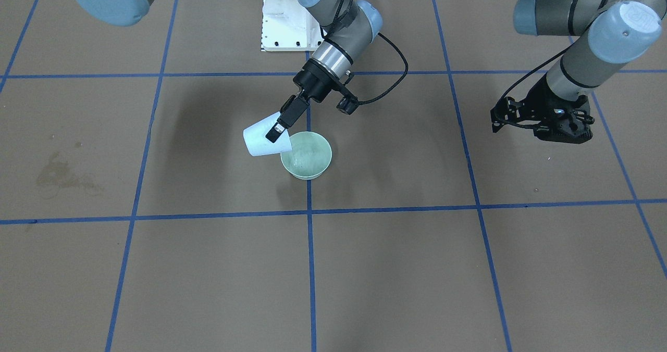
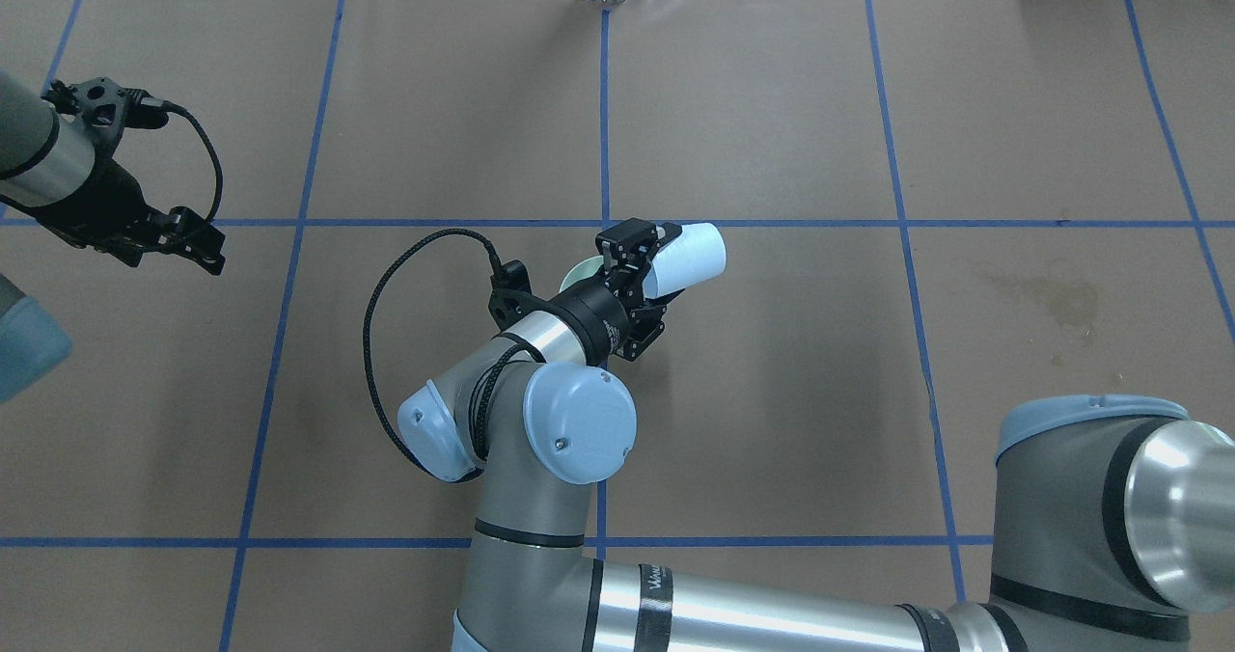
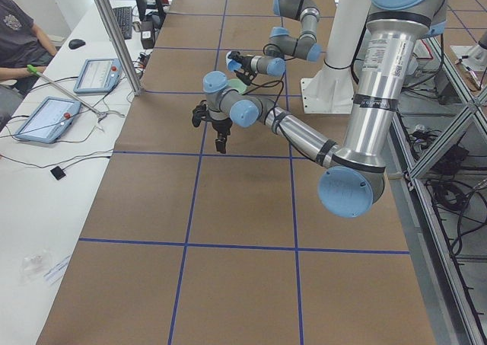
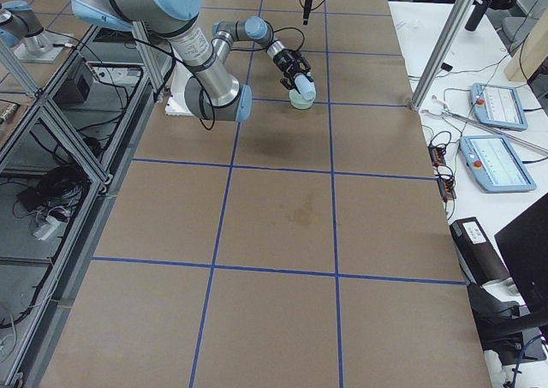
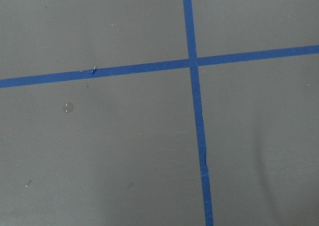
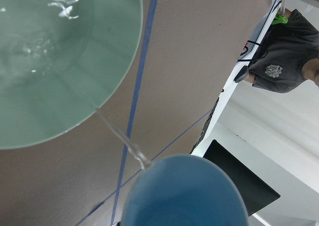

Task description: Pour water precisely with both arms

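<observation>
My right gripper (image 1: 274, 132) is shut on a pale blue-white cup (image 1: 258, 139) and holds it tilted, mouth towards a pale green bowl (image 1: 307, 156) on the table. In the right wrist view a thin stream of water (image 6: 119, 136) runs from the cup's lip (image 6: 184, 191) into the bowl (image 6: 75, 61), where ripples and glints show. The overhead view shows the cup (image 2: 687, 255) past the gripper (image 2: 642, 266), with the bowl (image 2: 579, 271) mostly hidden beneath. My left gripper (image 1: 560, 133) hangs empty and open, far off to the side (image 2: 178, 247).
The white pedestal (image 1: 284, 24) stands behind the bowl. A dried stain (image 1: 57, 175) marks the brown paper. Blue tape lines grid the table. A small droplet (image 5: 68, 107) lies under the left wrist. An operator (image 3: 19, 40) sits by tablets at the far side.
</observation>
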